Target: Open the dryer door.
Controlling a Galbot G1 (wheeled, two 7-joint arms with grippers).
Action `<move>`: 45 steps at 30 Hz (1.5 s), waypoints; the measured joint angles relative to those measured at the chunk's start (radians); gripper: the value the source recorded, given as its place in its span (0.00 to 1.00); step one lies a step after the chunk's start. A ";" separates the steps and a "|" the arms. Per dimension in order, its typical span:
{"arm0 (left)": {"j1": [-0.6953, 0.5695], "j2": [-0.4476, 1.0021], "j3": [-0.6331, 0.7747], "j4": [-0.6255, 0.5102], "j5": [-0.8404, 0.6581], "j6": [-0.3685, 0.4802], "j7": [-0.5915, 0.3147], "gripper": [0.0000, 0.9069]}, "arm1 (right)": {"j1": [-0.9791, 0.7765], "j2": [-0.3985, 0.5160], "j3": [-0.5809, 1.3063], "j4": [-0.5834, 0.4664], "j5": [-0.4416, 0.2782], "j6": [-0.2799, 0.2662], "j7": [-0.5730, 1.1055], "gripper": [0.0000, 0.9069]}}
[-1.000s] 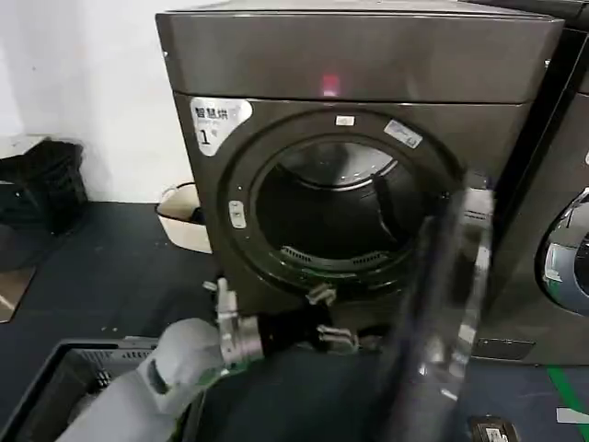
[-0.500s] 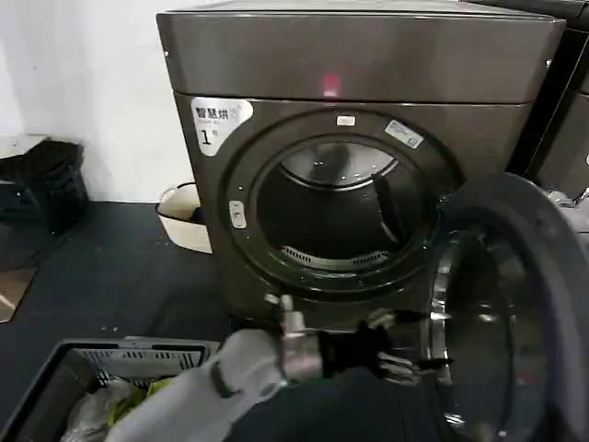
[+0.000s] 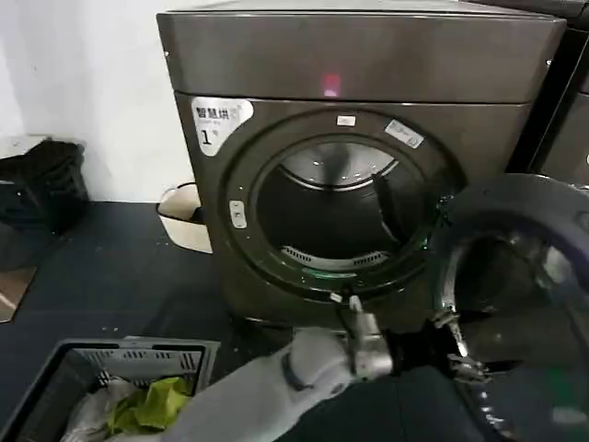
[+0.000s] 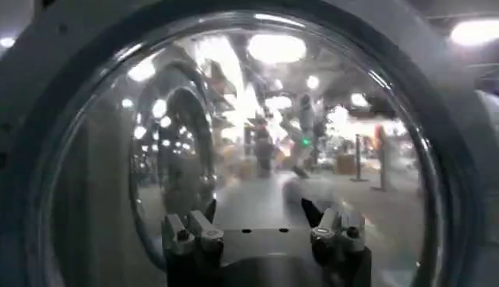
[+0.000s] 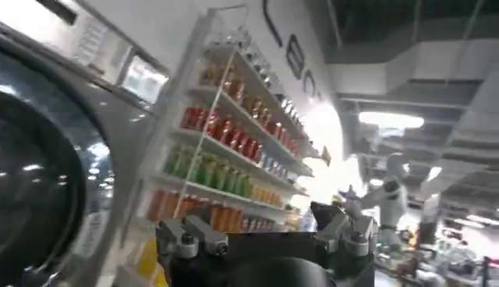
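The dryer (image 3: 276,64) is a dark bronze-grey box with a white "1" sticker (image 3: 219,120) and a red light. Its round drum opening (image 3: 336,216) stands uncovered. The dryer door (image 3: 502,198) hangs swung out at the right, its inner side facing me. My left arm reaches across low from the left, and my left gripper (image 3: 460,354) is at the door's lower inner rim. In the left wrist view my left gripper (image 4: 261,224) is open just in front of the door's domed glass (image 4: 273,117), with nothing between its fingers (image 4: 191,231). My right gripper (image 5: 261,230) is open and holds nothing.
A grey laundry basket (image 3: 138,352) with green and white cloth sits at the lower left. A white basin (image 3: 184,221) and a black bin (image 3: 46,184) stand left of the dryer. A neighbouring machine (image 3: 571,120) is at the right edge. Shelves of bottles (image 5: 226,132) lie beyond my right gripper.
The door has swung further out to the right, from edge-on to showing its inner face. My left arm has followed it rightward across the dryer's front.
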 joint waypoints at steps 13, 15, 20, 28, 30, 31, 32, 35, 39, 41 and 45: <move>-0.052 -0.162 0.065 0.194 0.071 -0.108 -0.051 1.00 | -0.021 -0.002 0.033 0.010 0.050 0.045 0.007 1.00; -0.065 -0.177 0.074 0.217 0.068 -0.121 -0.080 1.00 | -0.021 -0.004 0.032 0.015 0.049 0.055 0.006 1.00; -0.113 -0.219 0.119 0.281 0.077 -0.198 -0.122 1.00 | -0.019 -0.002 0.027 0.022 0.049 0.061 0.005 1.00; -0.135 -0.232 0.137 0.337 0.085 -0.207 -0.143 1.00 | -0.023 -0.012 0.035 0.019 0.054 0.062 0.004 1.00; -0.142 -0.232 0.138 0.347 0.105 -0.221 -0.158 1.00 | -0.023 -0.017 0.035 0.020 0.054 0.061 0.003 1.00; -0.144 -0.232 0.138 0.353 0.118 -0.228 -0.165 1.00 | -0.023 -0.019 0.035 0.020 0.054 0.060 0.003 1.00; -0.151 -0.232 0.138 0.361 0.131 -0.237 -0.171 1.00 | -0.023 -0.020 0.036 0.020 0.054 0.060 0.003 1.00; -0.162 -0.232 0.139 0.385 0.145 -0.252 -0.182 1.00 | -0.027 -0.024 0.041 0.020 0.058 0.060 0.003 1.00; -0.169 -0.232 0.139 0.399 0.144 -0.266 -0.182 1.00 | -0.031 -0.027 0.046 0.015 0.060 0.060 0.002 1.00; -0.170 -0.232 0.141 0.397 0.142 -0.268 -0.181 1.00 | -0.031 -0.027 0.045 0.016 0.060 0.060 0.002 1.00; -0.172 -0.232 0.143 0.384 0.135 -0.280 -0.180 1.00 | -0.030 -0.029 0.044 0.017 0.060 0.060 0.001 1.00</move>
